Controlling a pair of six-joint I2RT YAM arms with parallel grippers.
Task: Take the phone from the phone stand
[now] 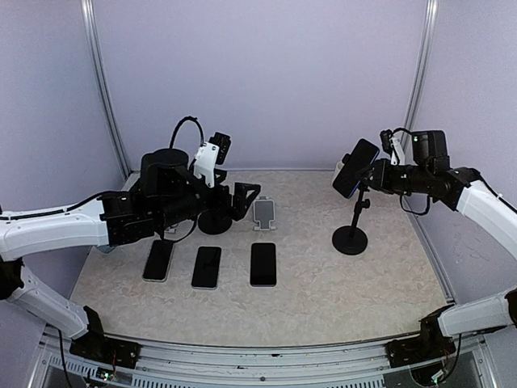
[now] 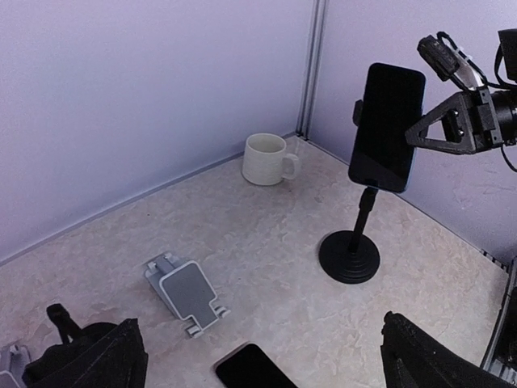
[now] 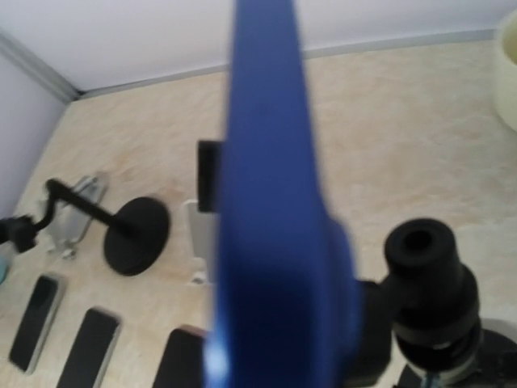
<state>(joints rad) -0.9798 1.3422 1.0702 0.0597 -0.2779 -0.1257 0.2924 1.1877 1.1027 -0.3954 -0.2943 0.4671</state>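
The phone (image 2: 388, 125) stands upright and slightly tilted at the top of the phone stand (image 2: 349, 255), a black pole on a round base toward the right side of the table (image 1: 323, 295). A bit of the holder shows at the phone's left edge in the left wrist view, though whether the clamp grips it cannot be told. The right fingers (image 2: 420, 137) are clenched on the phone's right edge, one finger across the dark screen side. In the right wrist view the phone's blue edge fills the middle of the picture, blurred by closeness, with the stand's black head just beside it on the right. The left fingers (image 2: 93, 360) are spread wide and grasp nothing. They hang over the left half of the table, well apart from the phone stand and pointing toward it. Below and in front of the left arm three other phones (image 1: 207, 267) lie flat in a row, screens dark. Behind the row sits a small grey folding stand (image 2: 187, 293), tilted back, and near it the round base of a second black stand (image 1: 215, 220). A cream mug (image 2: 266, 158) stands upright in the far corner of the table, behind the phone stand — apart from everything else.
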